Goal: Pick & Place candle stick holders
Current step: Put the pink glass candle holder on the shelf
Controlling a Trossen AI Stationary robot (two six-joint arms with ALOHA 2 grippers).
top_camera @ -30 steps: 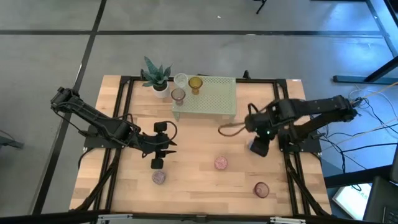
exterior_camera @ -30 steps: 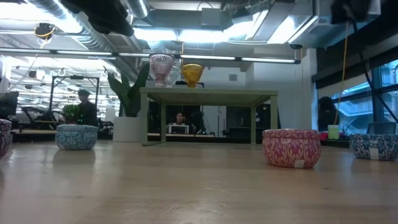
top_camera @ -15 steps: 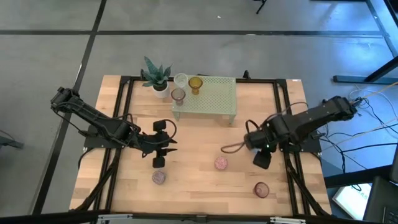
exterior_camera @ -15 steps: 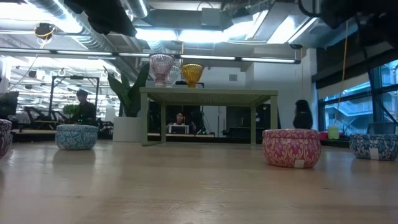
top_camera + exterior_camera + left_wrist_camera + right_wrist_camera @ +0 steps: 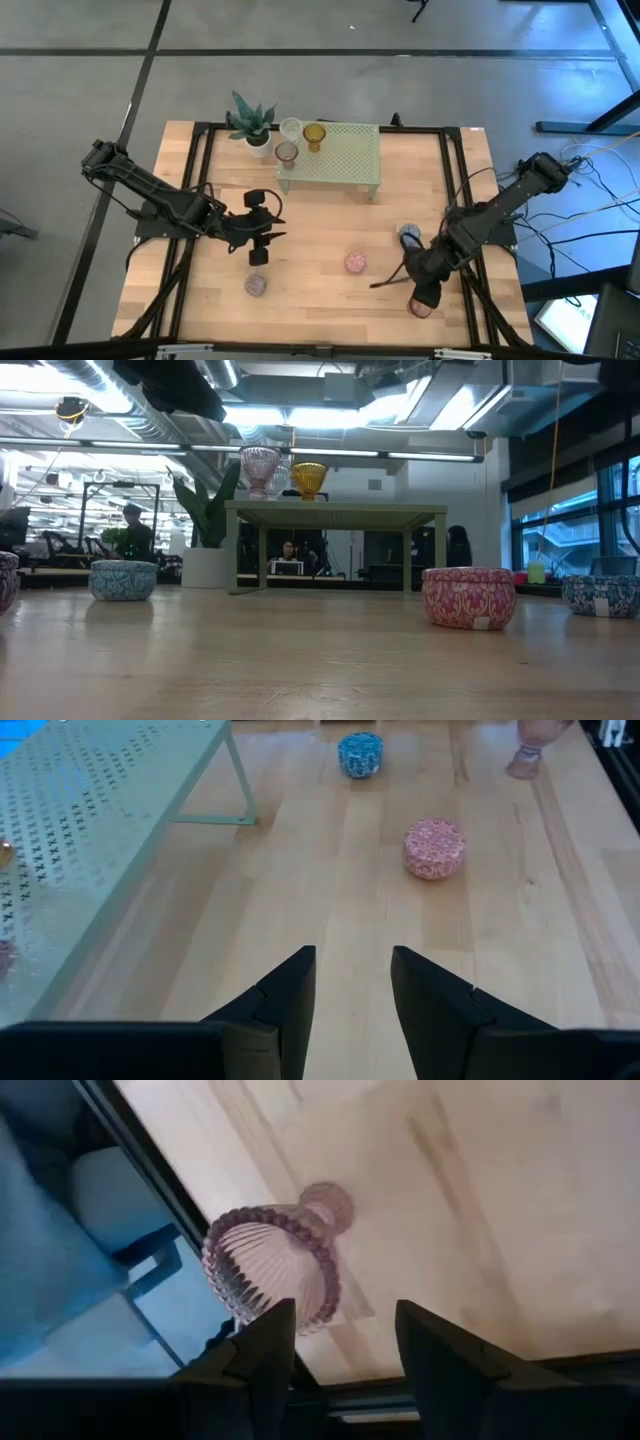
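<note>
Wood table (image 5: 320,300), workshop behind. Since a second ago the right gripper (image 5: 428,292) has swung from near the green stand (image 5: 335,155) to the table's near right corner, over the mauve ribbed holder (image 5: 275,1275). Its fingers (image 5: 255,1355) are spread, empty, with the holder just ahead of them. Left gripper (image 5: 350,995) unchanged: parted, empty, well in front of the stand. Pink tin (image 5: 355,262) and blue tin (image 5: 409,236) sit between stand and right gripper; amber holder (image 5: 314,134) and pink holder (image 5: 287,152) sit on the stand.
</note>
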